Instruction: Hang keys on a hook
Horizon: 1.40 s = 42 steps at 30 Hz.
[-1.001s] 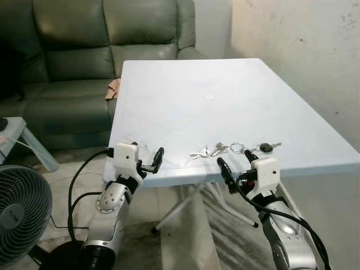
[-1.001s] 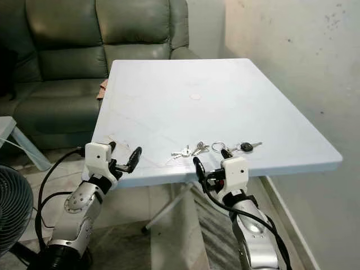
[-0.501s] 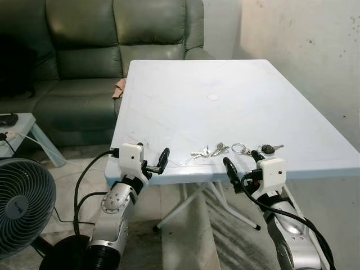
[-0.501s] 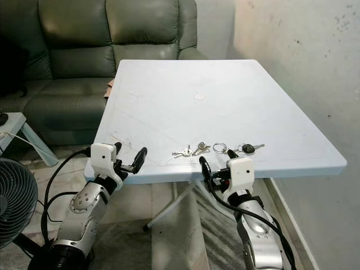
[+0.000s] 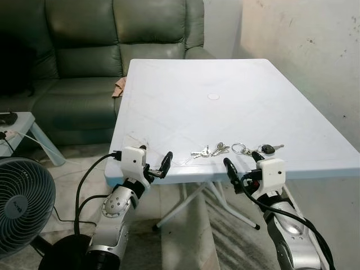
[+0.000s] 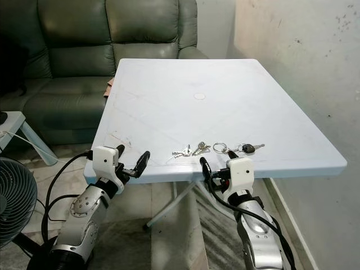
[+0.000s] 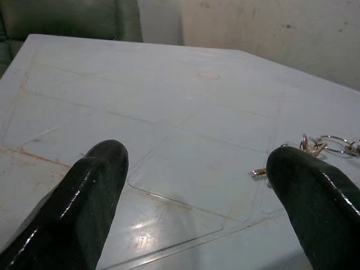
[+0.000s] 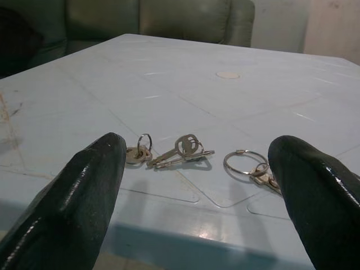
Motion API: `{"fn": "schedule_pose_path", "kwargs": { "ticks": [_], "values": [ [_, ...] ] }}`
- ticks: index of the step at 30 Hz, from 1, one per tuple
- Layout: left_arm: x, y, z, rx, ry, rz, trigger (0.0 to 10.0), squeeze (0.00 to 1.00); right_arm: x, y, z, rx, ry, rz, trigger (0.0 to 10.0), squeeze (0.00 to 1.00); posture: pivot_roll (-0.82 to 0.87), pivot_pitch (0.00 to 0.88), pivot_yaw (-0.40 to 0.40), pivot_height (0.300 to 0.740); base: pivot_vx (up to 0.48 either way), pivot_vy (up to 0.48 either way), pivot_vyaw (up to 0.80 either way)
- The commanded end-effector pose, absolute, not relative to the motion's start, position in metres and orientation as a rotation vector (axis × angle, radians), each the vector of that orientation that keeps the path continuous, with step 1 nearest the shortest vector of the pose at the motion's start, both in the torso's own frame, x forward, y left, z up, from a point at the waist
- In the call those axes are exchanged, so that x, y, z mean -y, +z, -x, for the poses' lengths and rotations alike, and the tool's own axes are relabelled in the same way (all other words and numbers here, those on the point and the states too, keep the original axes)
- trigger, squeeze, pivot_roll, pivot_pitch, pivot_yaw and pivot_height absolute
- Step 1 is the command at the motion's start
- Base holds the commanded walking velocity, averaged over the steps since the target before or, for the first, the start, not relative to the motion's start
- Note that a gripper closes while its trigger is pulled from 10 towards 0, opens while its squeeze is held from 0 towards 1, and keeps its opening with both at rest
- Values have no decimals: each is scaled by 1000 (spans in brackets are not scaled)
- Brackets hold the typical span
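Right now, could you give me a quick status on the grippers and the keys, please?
Left gripper and right gripper open, at near table edge. Keys flat on table, ungripped. No hook seen.

Head eyes look down over the table (image 5: 225,79); both wrist views skim its near edge

Silver keys (image 5: 209,151) on rings, flat near the table's front edge.

- A pale blue rectangular plastic table (image 5: 185,107) carries everything.
- Small silver keys on a ring (image 5: 208,151) lie near its front edge.
- Just beside them sits a loose metal ring with a black-headed key (image 5: 264,149).
- Farther back lies a small round white disc (image 5: 213,97).
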<state>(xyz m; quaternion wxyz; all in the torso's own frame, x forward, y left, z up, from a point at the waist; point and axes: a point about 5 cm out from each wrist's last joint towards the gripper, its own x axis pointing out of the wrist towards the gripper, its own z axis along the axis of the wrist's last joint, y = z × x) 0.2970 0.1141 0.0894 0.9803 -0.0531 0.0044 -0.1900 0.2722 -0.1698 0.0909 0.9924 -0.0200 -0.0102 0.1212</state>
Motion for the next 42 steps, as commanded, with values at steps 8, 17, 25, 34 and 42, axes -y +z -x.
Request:
{"fn": "schedule_pose_path", "kwargs": {
  "ticks": [8,17,25,34,42],
  "values": [
    [-108,94,-294,14,-442,72,10000,0,180,93,-278,10,226,54,10000,0,-68,0,8,740,0,0,0],
    [-101,94,-292,9,-494,61,10000,0,194,97,-294,-16,238,94,10000,0,-67,0,8,740,0,0,0],
    [-95,94,-289,12,-522,51,10000,0,193,98,-315,-52,309,118,10000,0,-60,0,1,740,0,0,0],
    [-89,95,-286,15,-549,52,10000,0,193,111,-343,-58,376,141,10000,0,-39,0,-13,740,0,0,0],
    [-87,94,-278,14,-549,47,10000,0,192,119,-353,-72,468,145,10000,0,-10,2,-27,740,0,0,0]
  ]
}}
